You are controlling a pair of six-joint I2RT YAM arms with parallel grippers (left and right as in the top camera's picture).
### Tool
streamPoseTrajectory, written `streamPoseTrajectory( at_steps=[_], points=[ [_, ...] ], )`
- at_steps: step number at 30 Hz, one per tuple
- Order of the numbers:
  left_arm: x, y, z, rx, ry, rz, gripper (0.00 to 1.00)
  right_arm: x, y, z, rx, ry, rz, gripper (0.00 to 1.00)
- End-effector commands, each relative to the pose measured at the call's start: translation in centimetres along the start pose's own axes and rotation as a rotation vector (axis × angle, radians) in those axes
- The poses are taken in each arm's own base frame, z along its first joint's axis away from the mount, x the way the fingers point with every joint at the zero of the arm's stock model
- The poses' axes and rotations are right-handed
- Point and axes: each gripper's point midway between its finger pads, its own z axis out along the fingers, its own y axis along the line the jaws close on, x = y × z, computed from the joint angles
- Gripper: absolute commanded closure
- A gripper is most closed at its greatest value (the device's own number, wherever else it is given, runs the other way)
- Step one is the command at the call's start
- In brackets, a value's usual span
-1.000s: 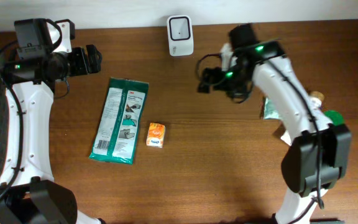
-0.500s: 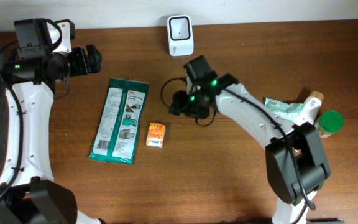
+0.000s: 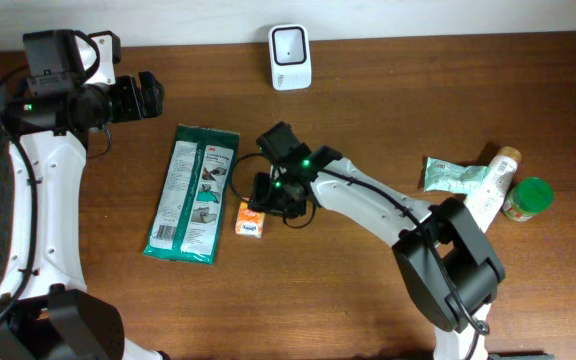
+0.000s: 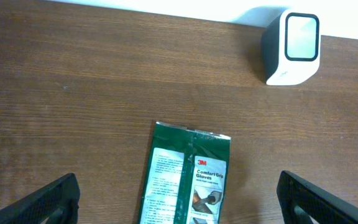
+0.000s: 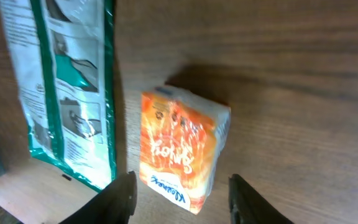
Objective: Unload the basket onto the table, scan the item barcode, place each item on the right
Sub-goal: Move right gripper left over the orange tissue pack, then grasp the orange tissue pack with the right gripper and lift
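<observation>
The left end effector [image 3: 151,97] hung wide open, empty. Right of it on the table [image 3: 368,300] lay a packet [image 3: 193,193], then the box [image 3: 251,218], untouched between the part-open fingers [image 5: 122,198] of the right end effector [image 5: 179,198]. The scanner [image 3: 290,57] stood behind.

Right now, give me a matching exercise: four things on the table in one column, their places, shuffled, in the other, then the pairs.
1. white scanner
2. green package
3. orange box
4. green-lidded jar

A. far right
B. at the back, centre
C. under the right gripper
D. left of centre, lying flat

Pairs: 1-B, 2-D, 3-C, 4-A
</observation>
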Motion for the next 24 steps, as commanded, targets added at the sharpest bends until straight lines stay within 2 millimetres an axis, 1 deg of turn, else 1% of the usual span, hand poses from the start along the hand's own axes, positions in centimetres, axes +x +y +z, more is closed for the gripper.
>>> streamPoseTrajectory(
  at_steps=[1,3,7,13,15,18,21,23,24],
  points=[
    [-0.9,-0.4,-0.8,0.011,-0.028,0.012,0.01,1.2,-0.7,1.1,0.040,0.013,0.033,0.59],
    [-0.9,-0.4,-0.8,0.011,-0.028,0.012,0.01,1.6,-1.1,1.6,0.058,0.021,0.054,0.62],
    [-0.9,-0.4,-0.8,0.011,-0.028,0.012,0.01,1.8,-1.5,2.7,0.065,0.040,0.061,0.67],
    [-0.9,-0.4,-0.8,0.011,-0.028,0.012,0.01,2.1,-2.0,3.8,0.071,0.062,0.075,0.71],
    [-0.9,-0.4,-0.8,0.011,-0.028,0.012,0.01,2.1,-2.1,3.9,0.075,0.062,0.076,0.78],
    [-0.9,-0.4,-0.8,0.011,-0.028,0.012,0.01,2.0,-2.2,3.8,0.074,0.063,0.040,0.94],
    [-0.9,-0.4,-0.8,0.011,-0.028,0.012,0.01,1.7,-2.1,3.3,0.036,0.088,-0.009,0.96],
    [-0.9,-0.4,-0.8,0.011,-0.028,0.012,0.01,1.1,-1.8,2.1,-0.026,0.110,-0.124,0.96],
    [-0.9,-0.4,-0.8,0.011,-0.028,0.012,0.01,0.7,-2.1,1.3,-0.039,0.122,-0.194,0.96]
  ],
)
